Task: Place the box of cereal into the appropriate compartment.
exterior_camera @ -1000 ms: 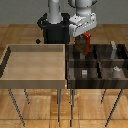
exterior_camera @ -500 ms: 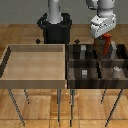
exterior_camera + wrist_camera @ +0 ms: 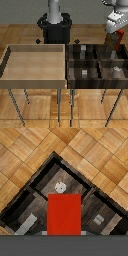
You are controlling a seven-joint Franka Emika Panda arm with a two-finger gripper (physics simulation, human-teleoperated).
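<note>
The gripper [image 3: 115, 34] holds the box of cereal [image 3: 115, 40] hanging long side down, above the bin's far corner at the exterior view's right, while the cell with the tall pale slab [image 3: 83, 50] lies at that view's back right.

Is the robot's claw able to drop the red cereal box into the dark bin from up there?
Probably yes. The claw holds the box of cereal above the dark bin, and nothing blocks the way down.

Red cereal box [image 3: 116, 40] hangs upright above the striped-wood bin [image 3: 95, 62].
</note>
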